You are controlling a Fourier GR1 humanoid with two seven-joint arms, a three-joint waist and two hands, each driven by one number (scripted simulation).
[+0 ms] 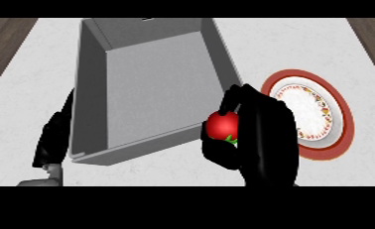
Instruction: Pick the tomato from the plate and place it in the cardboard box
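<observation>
The black right hand [264,134] curls round the round red tomato [221,125], off the red-rimmed plate [344,119], just outside the right wall of the open grey box [92,89]. Carry it left, clearing that wall, and release only over the box floor. The black left hand [55,134] rests open beside the box.

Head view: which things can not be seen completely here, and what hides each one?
- Tomato: its right side is covered by the right hand curled round it.
- Plate: its left part lies behind that hand.
- Box: its far end is cut off by the head view's upper edge.
- Left hand: seen edge-on, its palm does not show.
</observation>
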